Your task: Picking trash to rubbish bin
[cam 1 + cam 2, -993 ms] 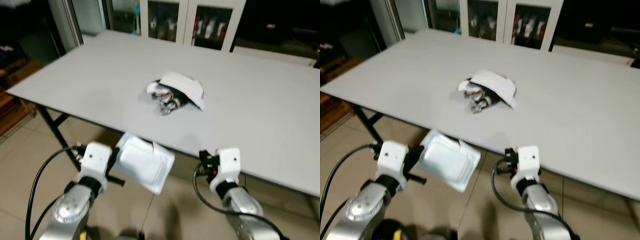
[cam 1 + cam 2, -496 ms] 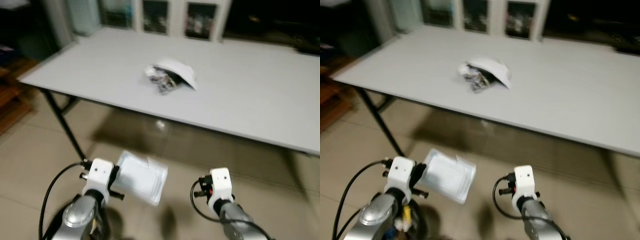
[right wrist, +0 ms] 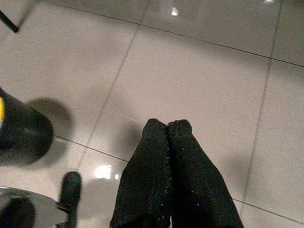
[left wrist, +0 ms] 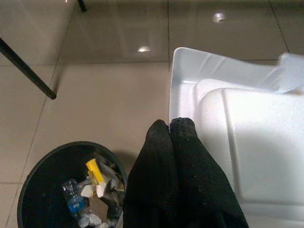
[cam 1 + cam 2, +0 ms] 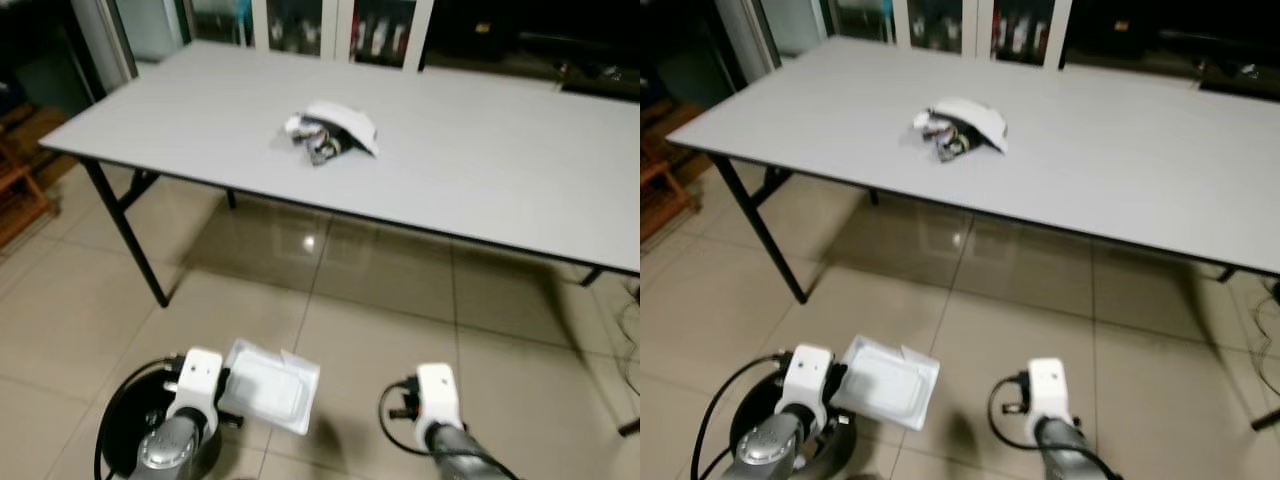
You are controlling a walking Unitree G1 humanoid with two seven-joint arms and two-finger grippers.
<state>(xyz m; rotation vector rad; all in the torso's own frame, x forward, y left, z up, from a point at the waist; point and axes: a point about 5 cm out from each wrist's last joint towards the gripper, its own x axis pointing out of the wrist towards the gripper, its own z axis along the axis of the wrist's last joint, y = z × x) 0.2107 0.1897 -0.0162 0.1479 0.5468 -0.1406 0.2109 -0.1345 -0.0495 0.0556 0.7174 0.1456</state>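
Observation:
My left gripper (image 4: 169,124) is shut on the edge of a white plastic food container (image 4: 247,142), held low over the tiled floor. In the left eye view the container (image 5: 268,388) hangs just right of a round black rubbish bin (image 5: 125,420). The bin (image 4: 47,166) holds a blue bottle, a yellow piece and crumpled paper. A pile of trash under a white wrapper (image 5: 328,128) lies on the grey table (image 5: 500,170). My right gripper (image 3: 166,124) is shut on nothing above the floor.
The long table stands ahead on black legs (image 5: 125,235), with dark glass-fronted cabinets (image 5: 300,25) behind it. Beige floor tiles (image 5: 380,300) stretch between me and the table. A wooden rack (image 5: 20,190) stands at the far left.
The camera has pulled back from the table, so floor and bin have come into view. My left gripper still holds the white container, now low beside the bin.

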